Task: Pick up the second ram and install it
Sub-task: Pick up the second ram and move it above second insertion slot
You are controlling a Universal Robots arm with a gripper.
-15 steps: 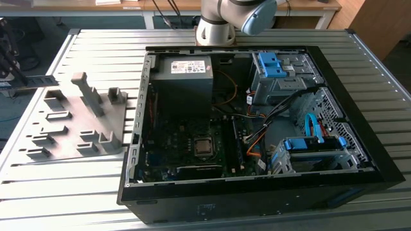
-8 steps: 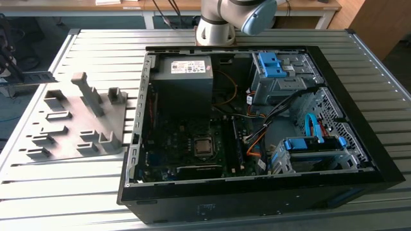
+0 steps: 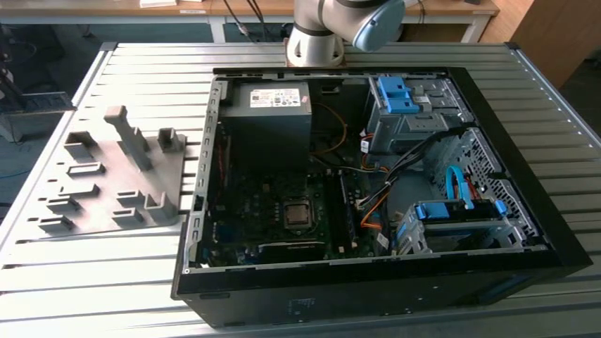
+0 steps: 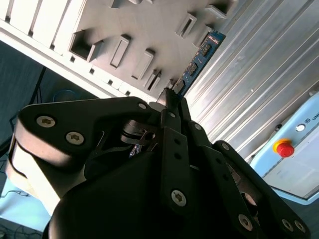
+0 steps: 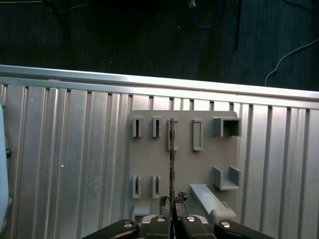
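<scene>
I saw the tool [image 5: 172, 221] clamped on the memory stick [image 5: 172, 154], holding it edge-on above the grey plate [image 5: 207, 164], which lay near an edge of the counter [image 5: 75, 149].

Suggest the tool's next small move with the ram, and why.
Probably translate toward the open case. The tool is shut on the second ram, which is held edge-on above the grey fixture plate and apparently clear of it, so nothing there seems to block a sideways carry.
</scene>
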